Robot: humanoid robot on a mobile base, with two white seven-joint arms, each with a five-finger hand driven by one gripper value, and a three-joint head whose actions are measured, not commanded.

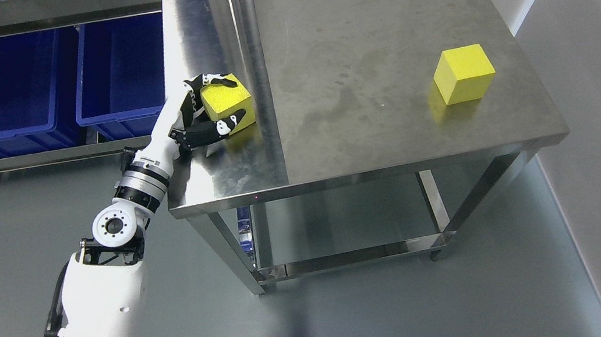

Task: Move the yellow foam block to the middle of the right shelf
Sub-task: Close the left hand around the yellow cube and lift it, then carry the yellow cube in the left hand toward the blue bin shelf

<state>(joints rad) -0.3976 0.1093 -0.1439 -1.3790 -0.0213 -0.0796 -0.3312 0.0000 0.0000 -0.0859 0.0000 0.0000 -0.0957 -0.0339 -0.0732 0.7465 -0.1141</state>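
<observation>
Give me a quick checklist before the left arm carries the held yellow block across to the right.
1. Grasp: left robot hand fingers wrapped around the yellow foam block: ok.
2. Block clear of the steel surface: cannot tell whether it is lifted or resting.
3. Raised seam between the two surfaces lies on the path: not ok if the block stays low.
4. Second yellow block sits near the right tabletop's far edge, apart from the hand: ok.
5. Right shelf middle visible: cannot tell.
6. Right arm: not in view.

High head view, looking down, table (376,34) near
</observation>
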